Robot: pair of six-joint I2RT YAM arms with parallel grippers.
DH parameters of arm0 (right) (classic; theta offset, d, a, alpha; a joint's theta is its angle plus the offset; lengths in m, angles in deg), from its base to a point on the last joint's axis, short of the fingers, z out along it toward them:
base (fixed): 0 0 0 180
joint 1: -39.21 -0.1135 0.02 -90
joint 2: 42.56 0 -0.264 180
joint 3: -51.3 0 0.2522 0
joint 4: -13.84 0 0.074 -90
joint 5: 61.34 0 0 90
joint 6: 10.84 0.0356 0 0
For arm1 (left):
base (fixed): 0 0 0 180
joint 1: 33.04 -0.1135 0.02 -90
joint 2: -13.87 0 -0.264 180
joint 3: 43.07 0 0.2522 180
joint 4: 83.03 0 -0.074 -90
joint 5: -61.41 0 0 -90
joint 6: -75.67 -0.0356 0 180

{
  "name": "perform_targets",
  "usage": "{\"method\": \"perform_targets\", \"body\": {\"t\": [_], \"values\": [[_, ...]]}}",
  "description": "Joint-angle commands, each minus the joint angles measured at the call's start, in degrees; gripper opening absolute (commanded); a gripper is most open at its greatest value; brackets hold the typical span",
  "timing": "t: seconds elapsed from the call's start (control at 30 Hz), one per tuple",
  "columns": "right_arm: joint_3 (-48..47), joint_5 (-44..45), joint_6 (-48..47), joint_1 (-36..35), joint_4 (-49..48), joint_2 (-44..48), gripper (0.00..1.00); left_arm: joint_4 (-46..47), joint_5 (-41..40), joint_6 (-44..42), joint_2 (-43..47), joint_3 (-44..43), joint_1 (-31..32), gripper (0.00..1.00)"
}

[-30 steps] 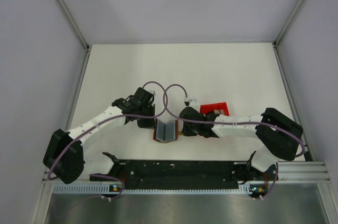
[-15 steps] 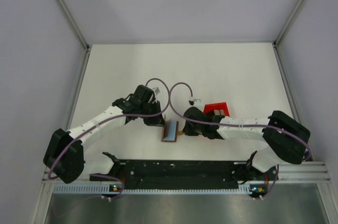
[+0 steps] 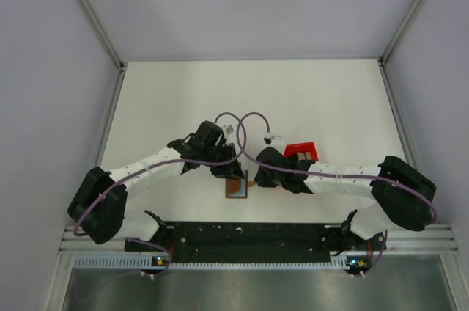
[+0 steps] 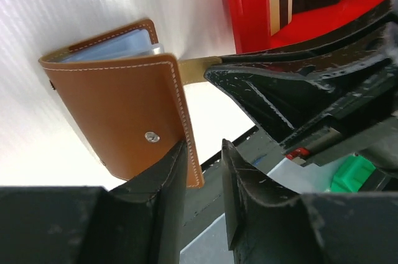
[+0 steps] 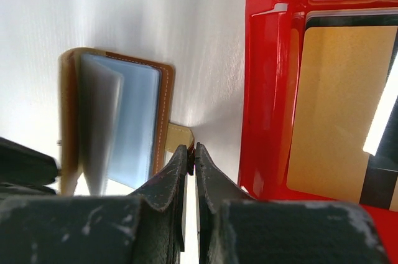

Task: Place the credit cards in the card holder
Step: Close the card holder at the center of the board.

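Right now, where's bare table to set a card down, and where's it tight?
Free: the table beyond the wallet, up to the back wall. Crowded: between wallet and red box, where the right gripper pinches the wallet's tab; left gripper at its cover.

Right claw (image 5: pixel 191 155) tight on tab (image 5: pixel 177 134) of card holder (image 5: pixel 166 99)

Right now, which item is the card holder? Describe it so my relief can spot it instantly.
On the white table, look at its near middle, between the left tool and right tool. The card holder sits there, left of the red box: a small brown stitched folding wallet with a metal snap. Nothing else there is brown or folds.
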Motion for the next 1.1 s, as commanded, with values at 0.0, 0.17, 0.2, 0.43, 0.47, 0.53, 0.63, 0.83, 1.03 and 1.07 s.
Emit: {"method": "perform_targets", "body": {"t": [0.0,0.17,0.2,0.43,0.47,0.53,0.63,0.83,1.03,1.07], "values": [[0.1,2.3,-0.1,0.4,-0.3,3.8,0.00,9.4,3.7,1.9,-2.4,2.9,0.8,0.33],[0.6,2.9,-0.1,0.3,-0.5,5.5,0.00,10.7,0.3,2.0,-5.5,5.7,0.9,0.33],[0.5,2.9,-0.1,0.3,-0.4,5.7,0.00,11.0,-0.4,2.0,-6.2,6.0,0.9,0.32],[0.2,0.1,-1.0,0.3,-1.3,4.3,0.00,15.8,-2.3,3.4,-6.0,9.6,1.1,0.30],[0.0,-0.5,-1.3,0.3,-1.6,4.1,0.00,14.2,-2.7,3.0,-7.0,8.9,1.1,0.28],[-0.3,-2.5,-2.2,0.2,-2.1,3.6,0.00,13.4,-2.8,2.0,-8.5,8.3,1.2,0.26],[-1.4,-4.4,-3.4,-0.4,-2.2,2.3,0.00,11.9,-4.8,1.0,-8.5,8.5,1.6,0.26],[-4.7,-8.2,-4.8,-0.9,-2.7,-2.3,0.00,9.1,-6.8,-0.6,-5.0,9.6,1.6,0.25],[-7.2,-10.2,-5.1,-0.6,-2.8,-4.0,0.13,8.8,-8.5,-0.6,-1.4,11.2,1.6,0.27],[-7.3,-10.6,-5.1,-0.4,-2.8,-3.8,0.17,8.4,-9.1,-0.6,-0.7,11.3,1.6,0.28]]}}
